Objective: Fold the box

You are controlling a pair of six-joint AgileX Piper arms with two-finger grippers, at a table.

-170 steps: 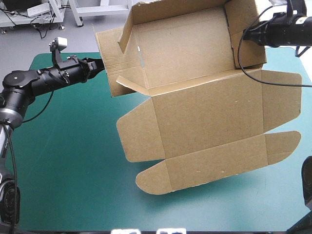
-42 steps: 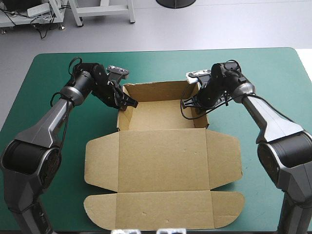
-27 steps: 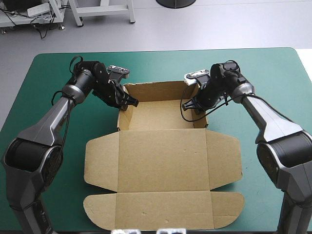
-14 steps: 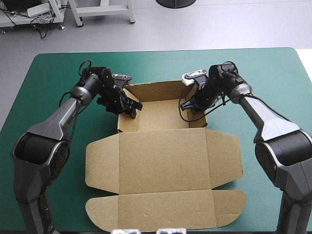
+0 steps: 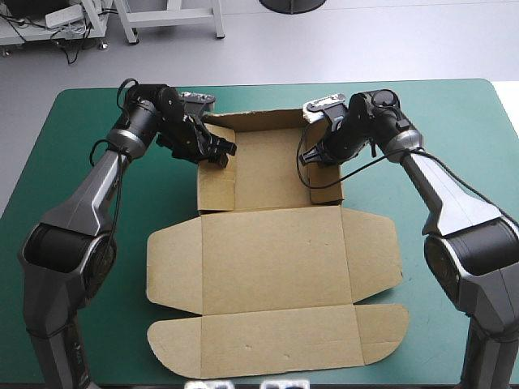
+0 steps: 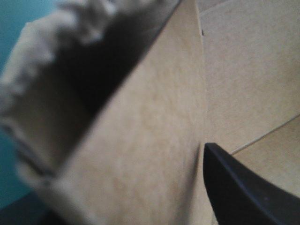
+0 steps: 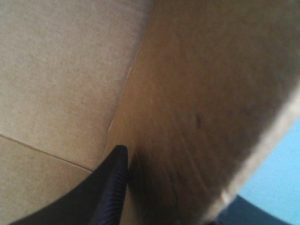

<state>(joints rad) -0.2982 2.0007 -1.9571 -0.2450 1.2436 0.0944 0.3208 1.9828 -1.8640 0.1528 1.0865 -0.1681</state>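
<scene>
Teal-green desk [image 5: 73,267] underlies everything. Each pincer is clamped on board: the left pincer [image 5: 220,154] on the left side wall [image 5: 212,190], the right pincer [image 5: 311,159] on the right side wall [image 5: 327,191] of the brown box [image 5: 268,174], mid-desk, lid [image 5: 276,267] flat nearward. Best to fold both walls inward together, evenly, so creases stay square.
</scene>
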